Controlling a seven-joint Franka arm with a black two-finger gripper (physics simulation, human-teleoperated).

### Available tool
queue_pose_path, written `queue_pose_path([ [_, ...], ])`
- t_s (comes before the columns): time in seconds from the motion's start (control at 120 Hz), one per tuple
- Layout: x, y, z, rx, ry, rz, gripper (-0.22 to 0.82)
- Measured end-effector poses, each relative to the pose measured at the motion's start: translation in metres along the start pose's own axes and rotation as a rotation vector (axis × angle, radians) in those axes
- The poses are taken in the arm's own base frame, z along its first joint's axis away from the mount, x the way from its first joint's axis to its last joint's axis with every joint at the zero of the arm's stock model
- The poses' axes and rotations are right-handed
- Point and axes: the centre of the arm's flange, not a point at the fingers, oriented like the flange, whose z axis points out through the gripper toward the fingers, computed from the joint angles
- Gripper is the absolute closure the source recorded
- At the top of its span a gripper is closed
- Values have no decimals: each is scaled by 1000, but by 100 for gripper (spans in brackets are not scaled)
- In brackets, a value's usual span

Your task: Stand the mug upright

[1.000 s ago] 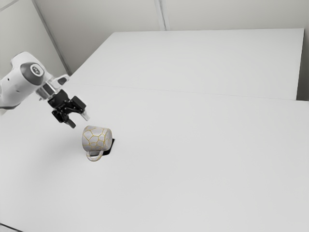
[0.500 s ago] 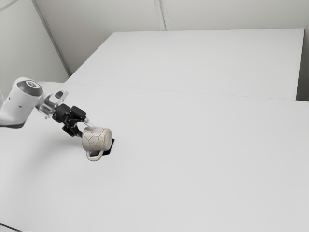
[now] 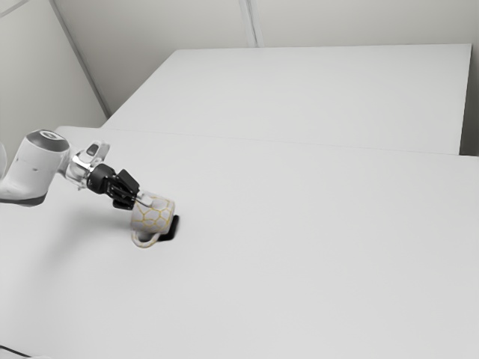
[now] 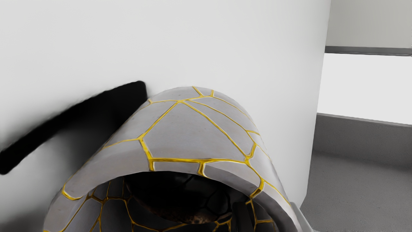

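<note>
- And the gripper (image 3: 141, 199) has come in, left of the exterior frame, the mug (image 3: 155, 215) nudged slightly rightward!
- Fingers clamped on the mug's wall, one inside the mouth, one outside (neat bite, that).
- The mug's at centre-left, on its side, mouth toward the gripper, handle (image 3: 144, 240) at its lower left.
- Now, I'd say: firm grip, small lift, roll the mouth skyward slowly, then base flat before release.
- Dark patch (image 3: 171, 229) just beside its lower right.
</note>
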Motion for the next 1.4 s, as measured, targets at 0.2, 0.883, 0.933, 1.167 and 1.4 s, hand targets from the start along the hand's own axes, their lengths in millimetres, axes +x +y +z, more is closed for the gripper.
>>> queue_pose_path([
  [0.2, 2, 24, -1, 22, -11, 54, 74],
  [0.883, -10, 141, 103, 884, -191, 599, 79],
  [0.933, -12, 141, 108, 914, -208, 634, 78],
  [1.167, -25, 134, 134, 998, -266, 760, 78],
  [1.4, -23, 139, 145, 1009, -277, 840, 42],
])
